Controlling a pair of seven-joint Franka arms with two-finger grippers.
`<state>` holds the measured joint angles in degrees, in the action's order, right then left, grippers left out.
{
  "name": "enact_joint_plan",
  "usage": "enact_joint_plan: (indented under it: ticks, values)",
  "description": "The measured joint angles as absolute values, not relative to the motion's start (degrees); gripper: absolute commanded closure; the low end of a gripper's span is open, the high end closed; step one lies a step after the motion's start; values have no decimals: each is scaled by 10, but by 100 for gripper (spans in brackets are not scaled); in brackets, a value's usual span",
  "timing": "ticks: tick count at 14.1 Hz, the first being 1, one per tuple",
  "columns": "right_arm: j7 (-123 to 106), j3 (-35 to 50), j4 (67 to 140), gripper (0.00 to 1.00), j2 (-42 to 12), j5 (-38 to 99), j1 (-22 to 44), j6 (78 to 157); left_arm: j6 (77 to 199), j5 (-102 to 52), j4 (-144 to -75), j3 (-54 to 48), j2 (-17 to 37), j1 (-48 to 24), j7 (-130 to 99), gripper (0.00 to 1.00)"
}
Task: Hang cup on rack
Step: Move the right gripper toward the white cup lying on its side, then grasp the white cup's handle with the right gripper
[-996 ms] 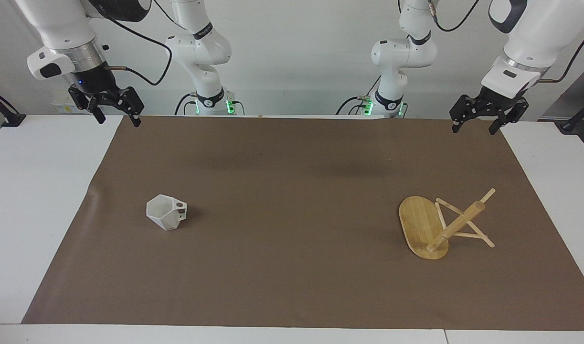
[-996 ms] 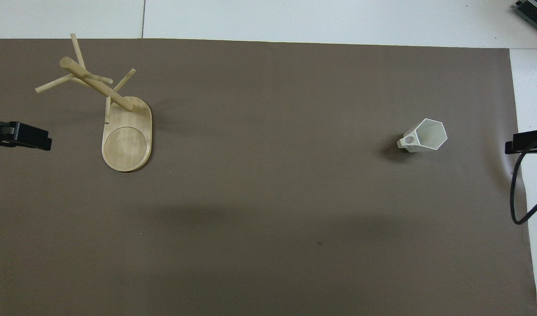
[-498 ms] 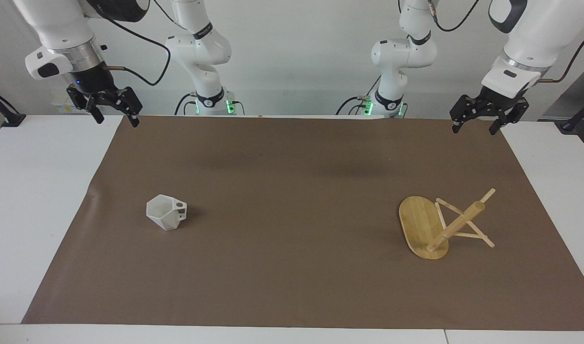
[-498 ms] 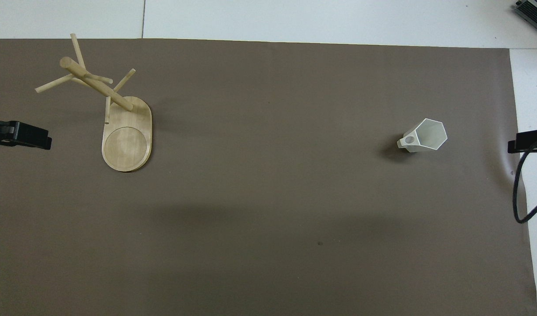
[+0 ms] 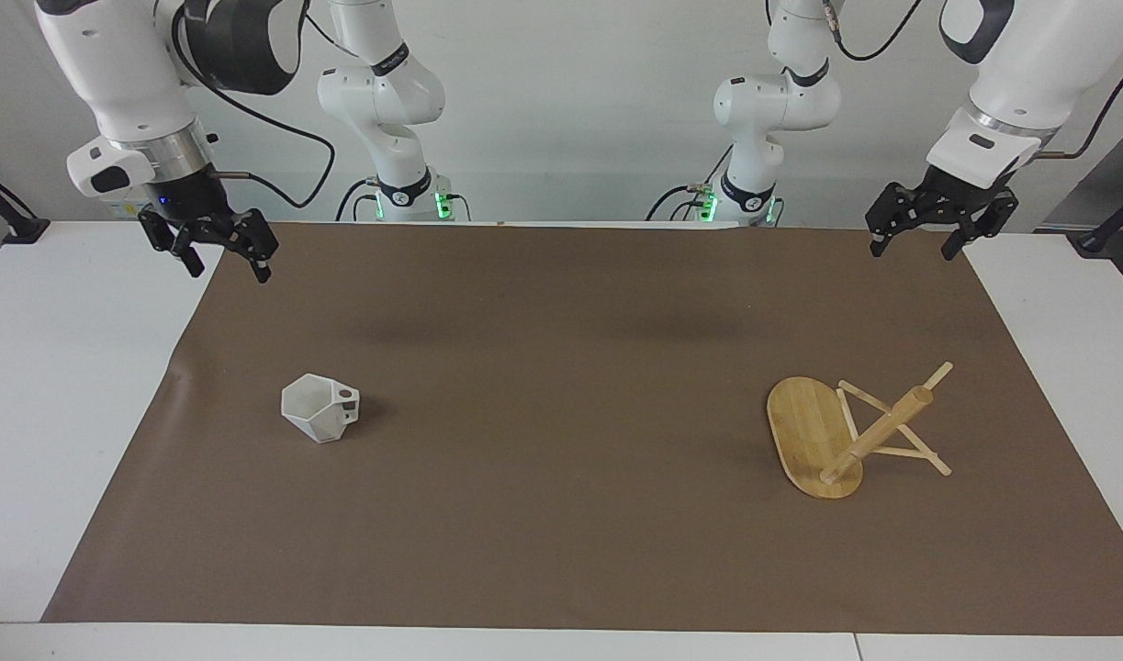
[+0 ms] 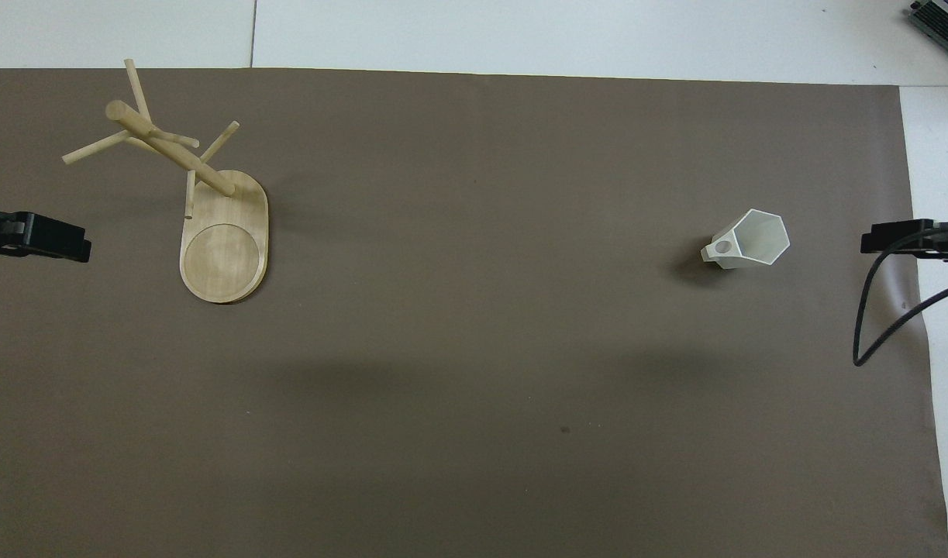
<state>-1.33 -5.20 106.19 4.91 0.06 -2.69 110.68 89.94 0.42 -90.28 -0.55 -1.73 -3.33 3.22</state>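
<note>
The cup point(image 5: 320, 408) is a small white faceted mug. It stands mouth up on the brown mat toward the right arm's end, its pierced handle pointing toward the rack; it also shows in the overhead view point(image 6: 747, 240). The rack point(image 5: 846, 436) is a bamboo mug tree that stands on its oval base toward the left arm's end, its pegs bare point(image 6: 171, 151). My right gripper point(image 5: 230, 266) is open and empty, up in the air over the mat's edge point(image 6: 880, 239). My left gripper point(image 5: 912, 248) is open and empty and waits over the mat's side edge.
A brown mat point(image 5: 561, 367) covers most of the white table point(image 5: 56, 386). A black cable point(image 6: 877, 325) hangs from the right arm over the mat's edge. A dark device corner point(image 6: 942, 19) shows at the table's edge farthest from the robots.
My right gripper has come down and in over the mat's edge, closer to the cup. The left arm, the cup and the rack have not moved.
</note>
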Motion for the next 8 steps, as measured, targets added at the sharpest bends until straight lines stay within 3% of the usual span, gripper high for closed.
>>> enact_joint_plan:
  ticks: [3,8]
  values:
    - [-14,-52,1118,0,23,1,-27,1198,900,4,-903,-5,-17,-33,32,0]
    - [-14,-52,1140,0,-69,1,-27,1316,902,4,-903,-7,-17,-34,33,0]
